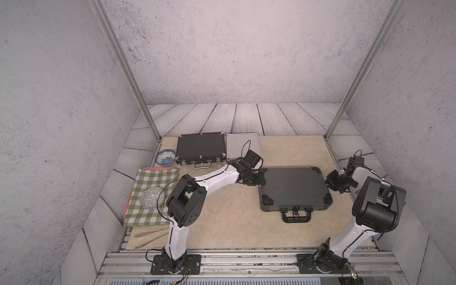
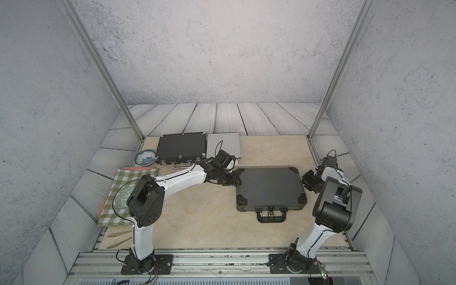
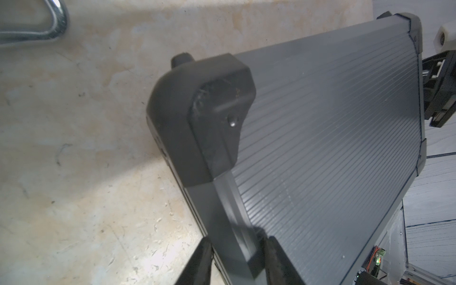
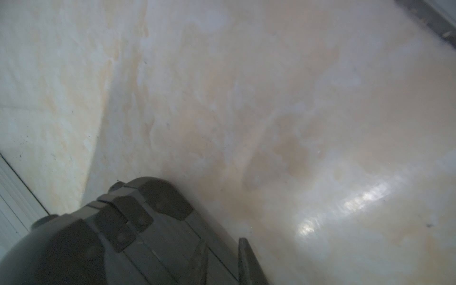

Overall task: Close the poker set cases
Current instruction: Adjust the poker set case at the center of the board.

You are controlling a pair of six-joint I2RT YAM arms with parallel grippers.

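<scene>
The ribbed dark-grey case (image 1: 294, 190) lay flat on the right half of the table (image 1: 222, 222), lid down, inside hidden. The black case (image 1: 201, 148) and silver case (image 1: 234, 145) sat side by side at the back left, likewise showing only their outsides. Our left gripper (image 3: 237, 239) had its fingers clamped astride the ribbed case's far-left edge rail, while our right gripper (image 1: 332, 182) sat just beside its right edge, and we could not tell how those fingers stood.
</scene>
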